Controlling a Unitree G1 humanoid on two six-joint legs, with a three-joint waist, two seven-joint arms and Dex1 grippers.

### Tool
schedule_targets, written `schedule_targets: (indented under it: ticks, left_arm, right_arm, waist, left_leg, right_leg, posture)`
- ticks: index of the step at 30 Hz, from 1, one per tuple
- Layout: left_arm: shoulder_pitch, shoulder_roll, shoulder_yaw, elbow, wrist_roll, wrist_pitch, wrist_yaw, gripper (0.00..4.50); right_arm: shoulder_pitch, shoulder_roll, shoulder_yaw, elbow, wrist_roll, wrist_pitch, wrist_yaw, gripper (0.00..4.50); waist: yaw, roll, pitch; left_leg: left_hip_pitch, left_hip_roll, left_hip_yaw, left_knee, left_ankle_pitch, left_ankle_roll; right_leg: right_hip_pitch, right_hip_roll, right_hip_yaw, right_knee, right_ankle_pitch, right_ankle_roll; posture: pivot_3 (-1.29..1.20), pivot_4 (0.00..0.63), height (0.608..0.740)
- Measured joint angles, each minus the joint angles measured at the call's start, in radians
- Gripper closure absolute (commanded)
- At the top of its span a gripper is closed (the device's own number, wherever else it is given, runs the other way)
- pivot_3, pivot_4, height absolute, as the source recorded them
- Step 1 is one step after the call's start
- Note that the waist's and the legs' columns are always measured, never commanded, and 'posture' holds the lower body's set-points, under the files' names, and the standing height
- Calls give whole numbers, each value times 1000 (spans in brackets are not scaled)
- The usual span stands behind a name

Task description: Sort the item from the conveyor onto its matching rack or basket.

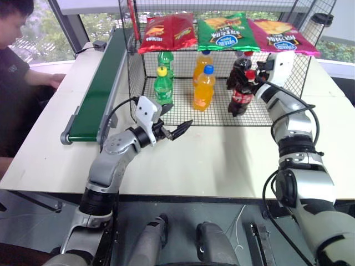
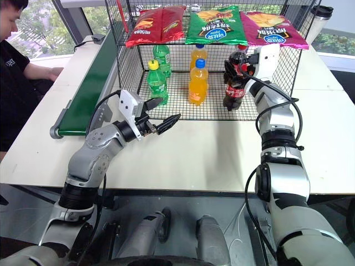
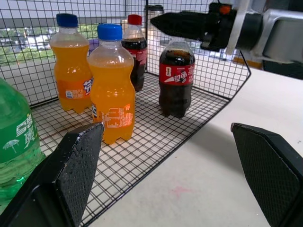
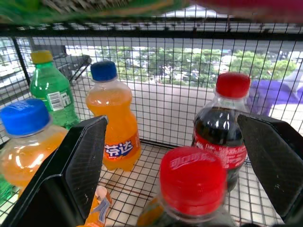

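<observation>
The item, a small cola bottle [image 1: 239, 95] with a red cap, stands on the grid floor at the front right of the black wire rack [image 1: 136, 72]. A second cola bottle [image 1: 242, 65] stands right behind it. My right gripper [image 1: 251, 75] is open at the level of the front bottle's cap [image 4: 191, 179], one finger [image 4: 80, 161] on each side, not touching it. My left gripper [image 2: 165, 111] hangs open and empty over the white table in front of the rack. The dark-green conveyor [image 1: 97, 94] runs along the left with nothing on its belt.
Two orange-drink bottles [image 1: 203, 88] and two green bottles [image 1: 162, 86] stand in the rack. Three snack bags [image 1: 224, 30] lie on its mesh top. A person [image 1: 14, 66] sits at the far left by the conveyor. A light cup [image 1: 322, 19] with a black lid stands far right.
</observation>
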Motion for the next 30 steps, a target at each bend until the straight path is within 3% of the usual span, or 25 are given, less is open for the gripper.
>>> schedule_targets:
  ticks: [9,14,21,30]
  left_arm:
    - [4,7,-6,2,8,0,-4,0]
    - [20,21,-6,2,20,0,1,0]
    - [79,41,-6,-6,34,0,17,0]
    - [160,54,-5,-27,59,-19,27,0]
  right_arm:
    - [251,-106,-23,-415,59,248,15,39]
    - [423,-135,-46,-690,193,446,92,39]
    - [633,-43,60,-921,334,607,157,39]
    - [666,51,127,-963,340,625,108,39]
  waist:
    - [1,0,0]
    - [-2,1,-1]
    - [0,1,-1]
    - [4,0,-1]
  left_leg:
    - [0,0,0,0,0,0]
    - [0,1,0,0,0,0]
    - [0,1,0,1,0,0]
    - [0,0,-1,2,-2,-2]
  right_leg:
    - [0,-1,0,0,0,0]
    - [0,-2,0,0,0,0]
    - [1,-3,0,0,-2,-4]
    - [1,-4,0,0,-2,-4]
  posture:
    - [0,150,738]
    - [0,150,738]
    - [0,150,738]
    - [0,150,738]
